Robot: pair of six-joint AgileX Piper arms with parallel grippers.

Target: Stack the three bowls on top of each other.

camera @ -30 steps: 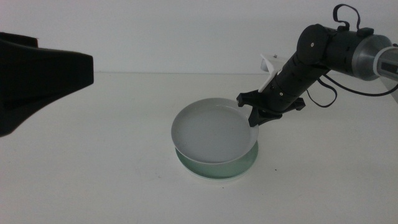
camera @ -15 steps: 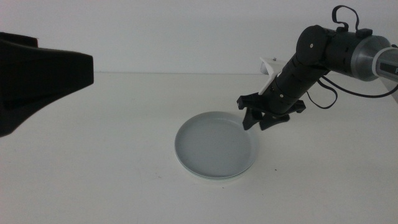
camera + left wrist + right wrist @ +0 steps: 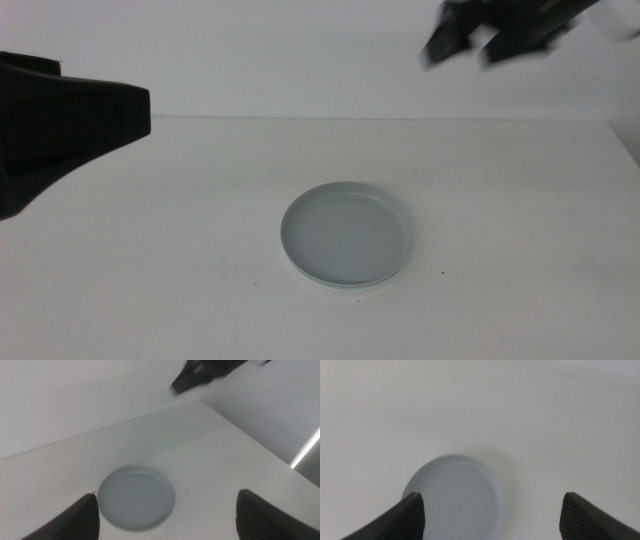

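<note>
Right gripper blurred, high above table's far right, jaws spread wide, empty. Left gripper jaws wide apart, empty, looking down on stack. Grey bowl tops stack at centre of table; mint green bowl rim just visible beneath.

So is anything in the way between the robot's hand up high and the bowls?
No, nothing visible. The right gripper hangs open high above the table, and only empty air lies between it and the stacked bowls. The left gripper waits open off to the side.
</note>
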